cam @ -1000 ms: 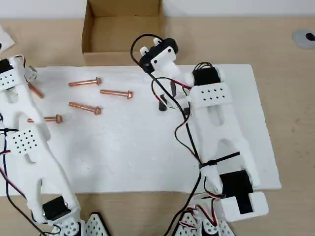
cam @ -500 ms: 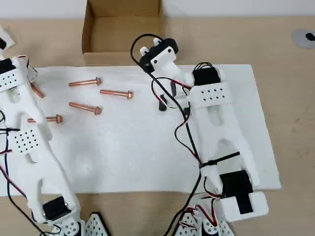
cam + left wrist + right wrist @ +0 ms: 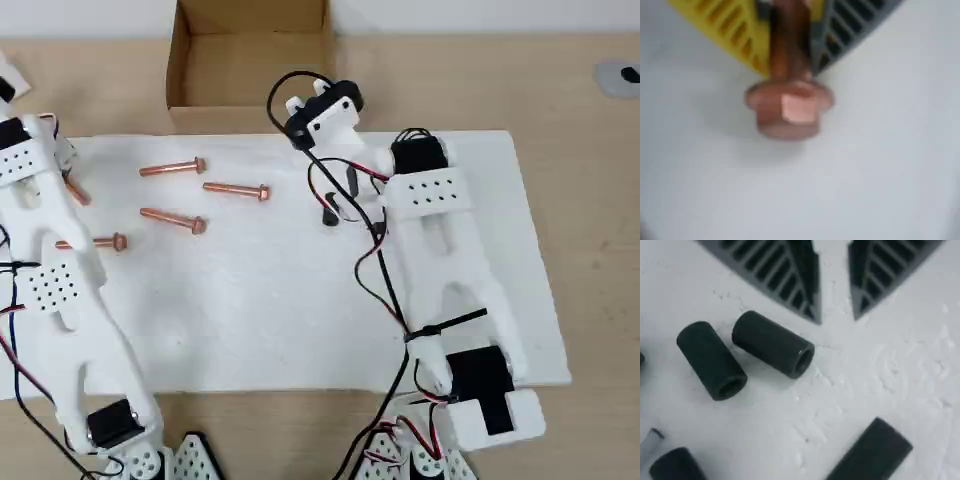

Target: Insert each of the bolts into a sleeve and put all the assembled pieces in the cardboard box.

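My left gripper (image 3: 790,55) is shut on a copper bolt (image 3: 789,102), hex head pointing at the camera, yellow and grey fingers on either side of the shank. In the high view that bolt (image 3: 73,186) sits at the white mat's far left edge under the left arm (image 3: 30,165). Three bolts (image 3: 172,168) (image 3: 236,189) (image 3: 173,219) lie loose on the mat, and another bolt (image 3: 100,242) lies by the left arm. My right gripper (image 3: 834,307) is open just above the mat beside several black sleeves (image 3: 772,343) (image 3: 711,360) (image 3: 870,451). The cardboard box (image 3: 250,62) stands at the back.
The white foam mat (image 3: 250,300) covers most of the table. Cables loop around the right arm (image 3: 440,230). A grey round object (image 3: 618,78) lies at the table's far right edge.
The left arm has shifted slightly away from the left edge with the bolt in its gripper. The right arm has barely moved.
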`<move>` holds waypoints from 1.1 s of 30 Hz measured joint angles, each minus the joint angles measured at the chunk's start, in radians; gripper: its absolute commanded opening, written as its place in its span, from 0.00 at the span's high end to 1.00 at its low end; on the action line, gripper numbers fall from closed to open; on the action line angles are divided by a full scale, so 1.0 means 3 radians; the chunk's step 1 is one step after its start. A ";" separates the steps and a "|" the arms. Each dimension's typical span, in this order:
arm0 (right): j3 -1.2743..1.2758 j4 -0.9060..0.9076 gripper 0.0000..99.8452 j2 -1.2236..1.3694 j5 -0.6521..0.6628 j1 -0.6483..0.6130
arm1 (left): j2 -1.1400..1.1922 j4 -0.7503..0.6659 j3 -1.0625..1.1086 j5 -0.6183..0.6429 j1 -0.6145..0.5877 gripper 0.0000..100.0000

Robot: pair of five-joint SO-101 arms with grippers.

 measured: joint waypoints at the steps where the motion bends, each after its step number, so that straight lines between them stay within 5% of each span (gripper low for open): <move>1: 0.0000 0.0020 0.93 0.0000 0.0000 0.0000 | -0.0005 0.0143 -0.0077 -0.0026 0.0000 1.00; 10: 0.0000 0.0123 0.93 0.0066 -0.0399 -0.0230 | -0.0501 0.0742 -0.0476 -0.0292 0.0169 1.00; 19: -0.0517 0.0123 0.93 0.0859 -0.1483 -0.0286 | -0.1437 0.0747 0.0476 -0.0696 0.0343 0.99; 33: -0.1626 0.0552 0.86 0.1744 -0.1790 -0.0286 | -0.3227 0.0747 0.2138 -0.0951 0.0609 0.99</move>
